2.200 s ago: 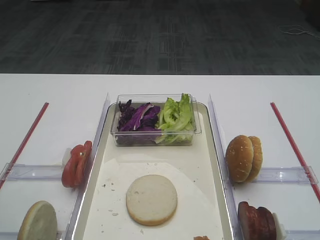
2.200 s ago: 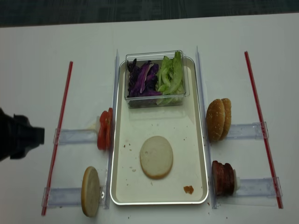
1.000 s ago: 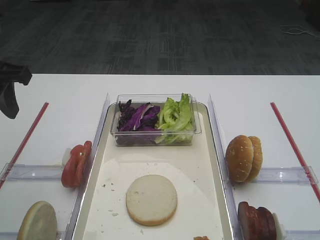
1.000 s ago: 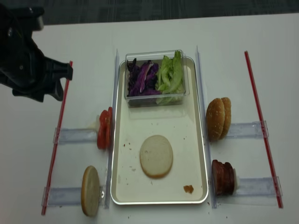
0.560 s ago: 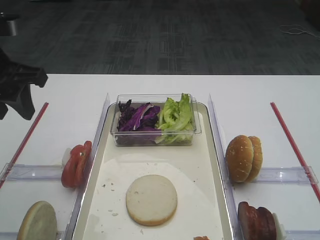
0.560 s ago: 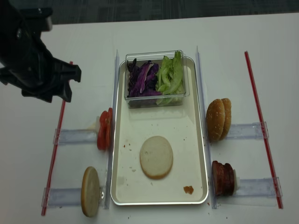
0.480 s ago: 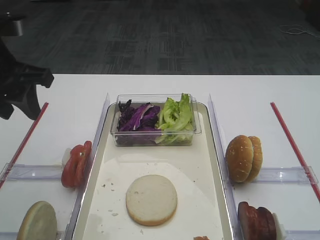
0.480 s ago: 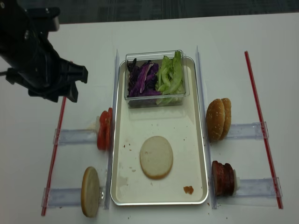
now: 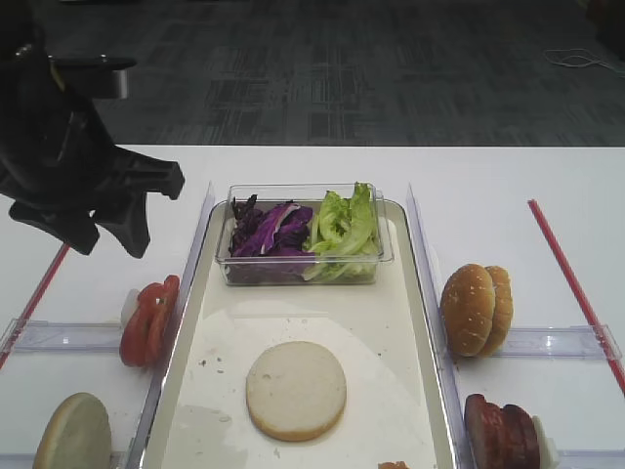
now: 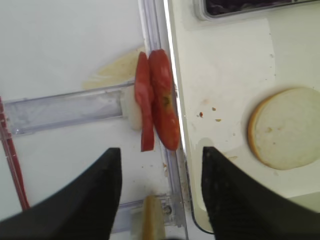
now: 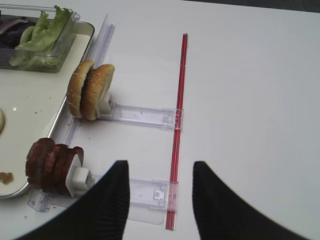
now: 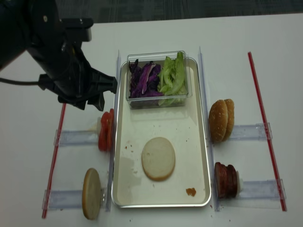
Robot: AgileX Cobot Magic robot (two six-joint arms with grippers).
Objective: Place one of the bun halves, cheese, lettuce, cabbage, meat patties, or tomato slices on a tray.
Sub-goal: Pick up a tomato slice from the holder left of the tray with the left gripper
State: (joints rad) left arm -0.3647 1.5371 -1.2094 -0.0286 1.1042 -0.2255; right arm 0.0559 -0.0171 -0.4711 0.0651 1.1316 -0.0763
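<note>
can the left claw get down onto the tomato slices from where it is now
Probably yes. The left claw hangs open right above the upright bright-red tomato slices, which stand on edge in a clear plastic holder beside the cream metal-rimmed tray; nothing lies between.

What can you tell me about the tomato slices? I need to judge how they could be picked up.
The tomato slices are two thin bright-red rounds with paler flesh, standing on edge and pressed face to face. They sit on the white table just outside the tray's left rim, against a small white block at the end of a clear plastic rail. Nothing grips them; the open left gripper hangs above.
</note>
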